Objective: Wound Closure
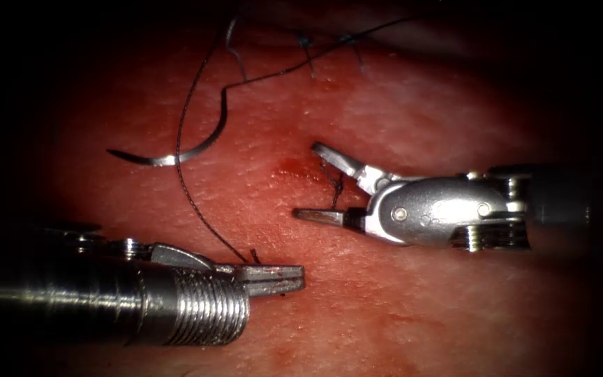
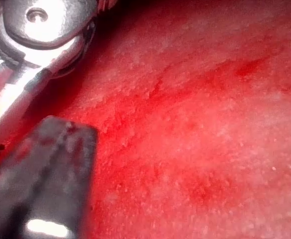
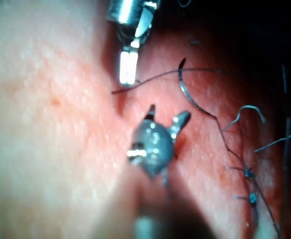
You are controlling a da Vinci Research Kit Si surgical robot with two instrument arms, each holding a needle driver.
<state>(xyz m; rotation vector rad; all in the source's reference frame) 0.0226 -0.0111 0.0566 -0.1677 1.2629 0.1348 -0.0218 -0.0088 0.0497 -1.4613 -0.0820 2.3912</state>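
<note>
Two tools, left (image 1: 277, 278) on thread (image 1: 184, 174); one free needle (image 1: 176, 155).

Darkness all round a pool of light, its edges fading to black.

The right tool (image 3: 166, 118) gapes over the tissue (image 3: 46, 124); the needle (image 3: 192, 97) lies free well away from it, thread (image 3: 230, 149) trailing.

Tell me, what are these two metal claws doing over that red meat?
Bench suturing practice on pork tissue. The left arm's steel tool is shut on the thin dark thread. The right arm's steel tool is open, straddling a short thread stub, holding nothing. The curved steel needle lies free on the tissue.
</note>
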